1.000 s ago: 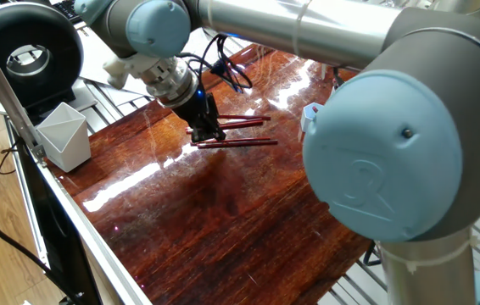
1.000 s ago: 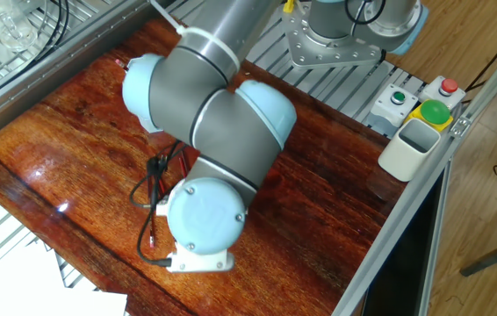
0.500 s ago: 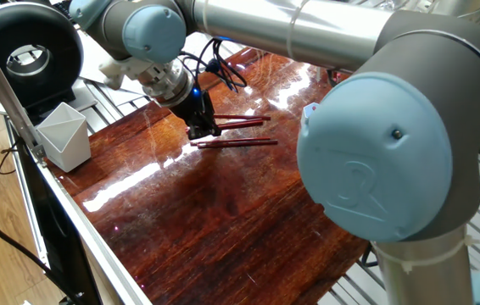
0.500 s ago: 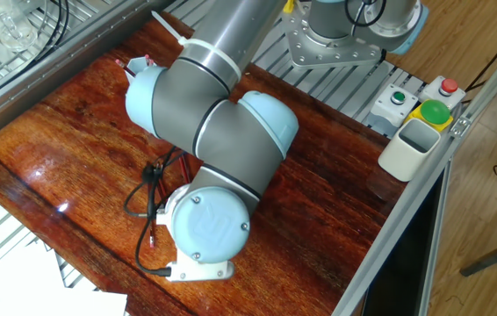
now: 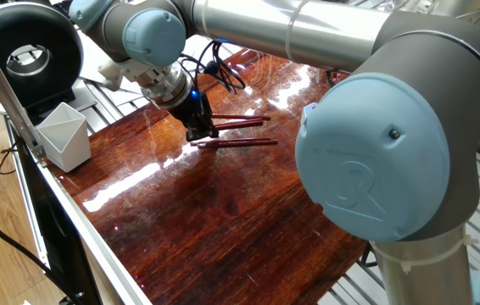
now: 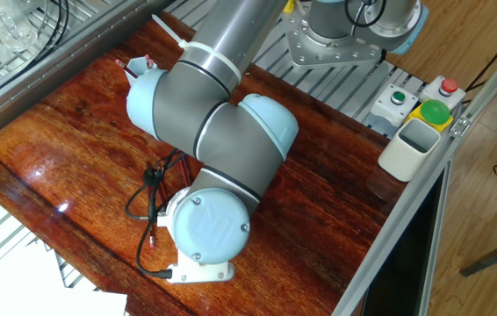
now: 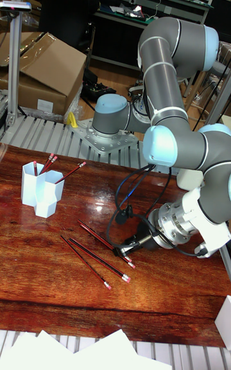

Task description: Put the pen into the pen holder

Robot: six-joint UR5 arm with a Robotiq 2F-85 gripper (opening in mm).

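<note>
The light blue pen holder [image 7: 42, 191] stands at the table's left in the tall fixed view, with several red pens upright in it. Four more red pens lie flat in the middle of the table. My gripper [image 7: 123, 251] is down at the table over the right end of the farthest pen. In one fixed view the gripper [image 5: 202, 133] stands over the left end of the upper pen [image 5: 242, 123], its dark fingers apart on either side; a second pen [image 5: 240, 142] lies just below. The arm hides the gripper in the other fixed view.
A pale grey-white angular cup [image 5: 64, 135] sits at the table's corner, with another cup [image 6: 411, 145] by the button box [image 6: 431, 112]. The arm's big blue elbow joint [image 5: 384, 144] looms over the table's right side. A black cable [image 7: 138, 198] loops near the gripper.
The gripper has shifted slightly left along the upper pen toward its end, then almost stopped. The pens lie where they were.
</note>
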